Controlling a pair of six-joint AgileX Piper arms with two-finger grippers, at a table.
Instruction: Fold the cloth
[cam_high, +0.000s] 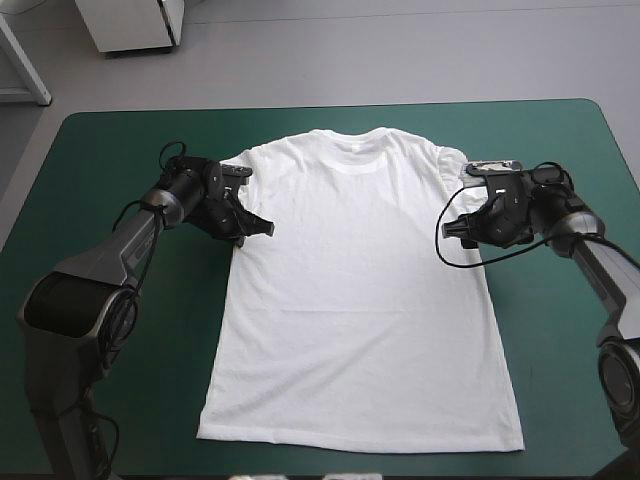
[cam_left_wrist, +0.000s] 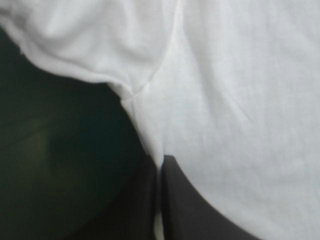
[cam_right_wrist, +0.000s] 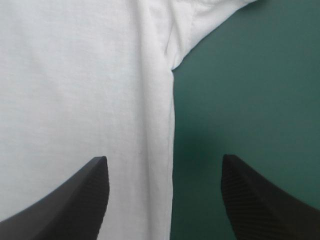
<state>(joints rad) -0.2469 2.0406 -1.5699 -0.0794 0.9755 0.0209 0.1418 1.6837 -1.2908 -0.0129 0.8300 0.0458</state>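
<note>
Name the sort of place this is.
Probably a robotics lab workbench: a table with a teal-green cover, a white short-sleeved T-shirt spread flat, and the left claw and right claw, black-finned, at its sides.

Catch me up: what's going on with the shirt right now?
The white T-shirt lies spread flat on the teal-green table, collar toward the far edge. The left tool is shut on its side edge just under the sleeve. The right tool is open, with the opposite side edge between its fingers, not yet gripping. Nothing is folded yet.
</note>
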